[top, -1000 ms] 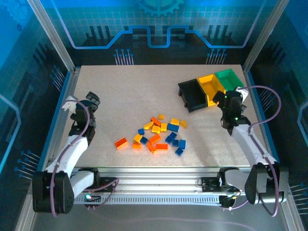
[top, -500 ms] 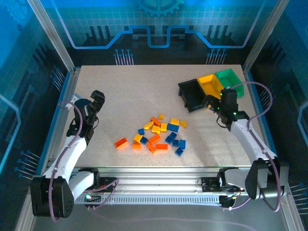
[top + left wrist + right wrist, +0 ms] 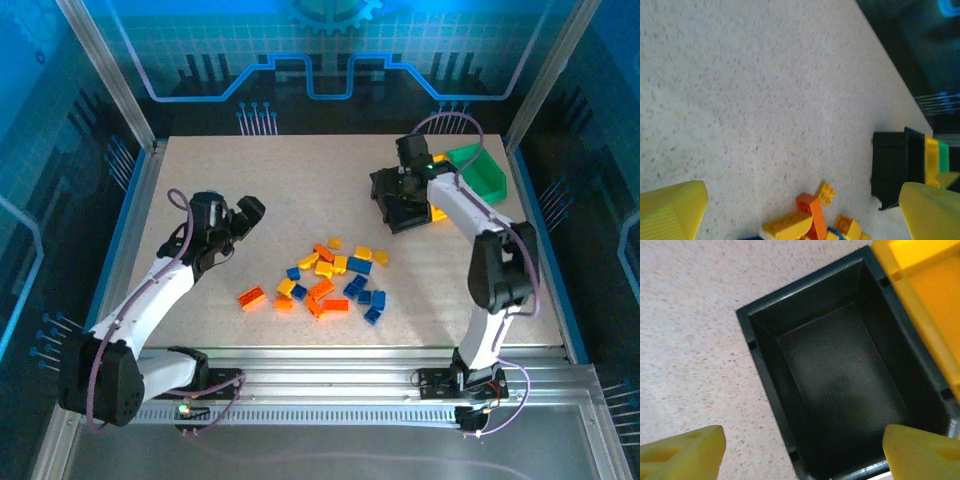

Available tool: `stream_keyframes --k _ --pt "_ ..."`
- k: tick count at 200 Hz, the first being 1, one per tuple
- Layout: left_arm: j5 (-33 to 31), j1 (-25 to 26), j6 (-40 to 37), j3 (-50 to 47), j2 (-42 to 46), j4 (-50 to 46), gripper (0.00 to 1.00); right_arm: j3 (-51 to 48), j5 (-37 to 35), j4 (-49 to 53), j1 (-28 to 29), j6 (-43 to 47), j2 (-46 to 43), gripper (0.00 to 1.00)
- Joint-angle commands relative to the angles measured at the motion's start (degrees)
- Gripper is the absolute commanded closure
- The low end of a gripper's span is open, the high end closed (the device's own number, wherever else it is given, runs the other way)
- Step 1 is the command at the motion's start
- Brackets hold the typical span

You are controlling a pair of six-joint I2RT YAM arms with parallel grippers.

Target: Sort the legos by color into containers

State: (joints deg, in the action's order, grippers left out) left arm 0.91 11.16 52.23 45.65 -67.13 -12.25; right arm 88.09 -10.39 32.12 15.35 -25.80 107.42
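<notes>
The legos [image 3: 330, 277], yellow, orange and blue bricks, lie in a loose pile mid-table, and one orange brick [image 3: 252, 297] sits apart to their left. The containers stand at the back right: a black bin [image 3: 392, 213], a yellow bin [image 3: 441, 167] and a green bin [image 3: 480, 167]. My left gripper [image 3: 247, 211] hovers open, left of the pile. In the left wrist view the left gripper [image 3: 802, 207] has the pile's far bricks [image 3: 812, 217] low between its fingers. My right gripper [image 3: 405, 186] hangs open over the black bin [image 3: 747, 315], which is empty. The right gripper [image 3: 805, 450] holds nothing.
Blue rails [image 3: 125, 225] edge the table on both sides and a metal beam [image 3: 320, 355] runs along the front. The yellow bin [image 3: 920, 285] adjoins the black one in the right wrist view. Bare tabletop [image 3: 290, 180] spreads between the pile and the back edge.
My left gripper has swung right towards the pile. My right arm has reached left, from the bins' near right side to above the black bin.
</notes>
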Motion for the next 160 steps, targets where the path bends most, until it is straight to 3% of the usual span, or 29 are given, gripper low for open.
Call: stream_keyframes --k 1,56,160 --pt "6.07 0.75 0.61 -0.87 -0.78 -2.49 0.01 4.18 1.01 5.74 0.3 0.11 4.41 0.17" --pt "7.66 1.06 1.32 -2.89 1.82 -4.54 0.01 7.99 3.98 6.05 3.83 -4.55 10.41 0.2" --pt "5.21 0.99 0.51 -3.61 7.57 -11.38 0.01 20.35 5.1 5.66 17.82 -19.0 19.12 0.23"
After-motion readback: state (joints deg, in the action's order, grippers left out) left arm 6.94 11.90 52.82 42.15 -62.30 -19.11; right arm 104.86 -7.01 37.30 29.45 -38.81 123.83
